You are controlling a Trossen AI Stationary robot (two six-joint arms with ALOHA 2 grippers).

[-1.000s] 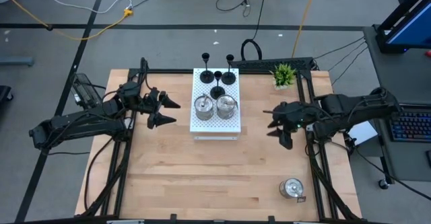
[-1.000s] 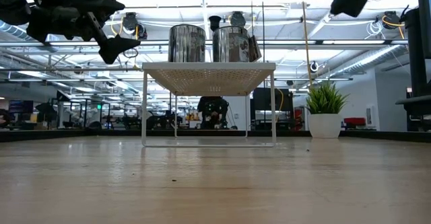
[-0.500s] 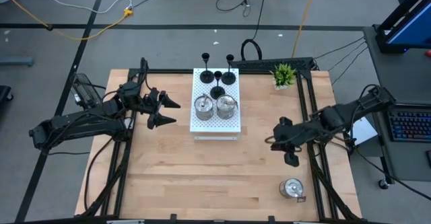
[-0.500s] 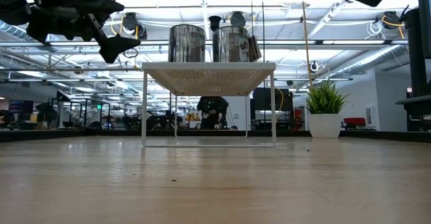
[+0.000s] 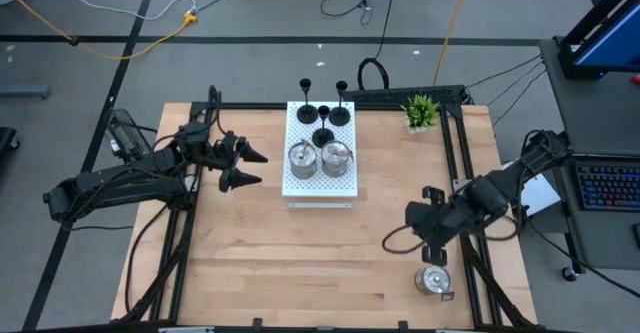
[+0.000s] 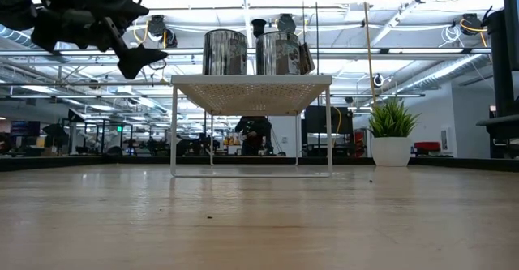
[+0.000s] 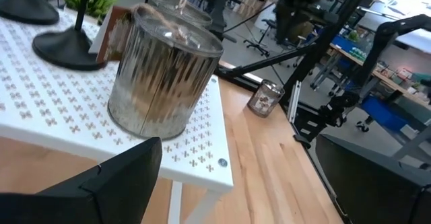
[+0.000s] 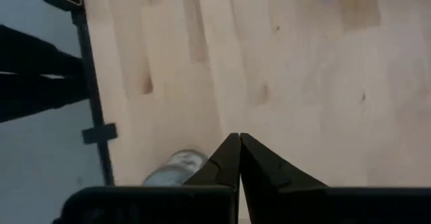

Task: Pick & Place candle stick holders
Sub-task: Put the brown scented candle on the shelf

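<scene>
three black holders (image 5: pixel 322 113), three silver holders (image 5: pixel 336 157), one plant (image 5: pixel 421 111)

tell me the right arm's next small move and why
Probably open the right gripper and lower it over the silver holder lying alone on the table. Its fingers are shut, empty, just beside that holder; five holders already sit on the white board.

We see three black holders (image 5: pixel 322 116) and two silver ones (image 5: pixel 319 157) upright on the board (image 5: pixel 320 187); a sixth silver holder (image 5: pixel 433 280) stands apart on the worktop (image 5: pixel 300 263).

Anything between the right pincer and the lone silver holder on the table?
Nothing: the high view shows only bare wood between the shut right pincer and the silver holder.
</scene>
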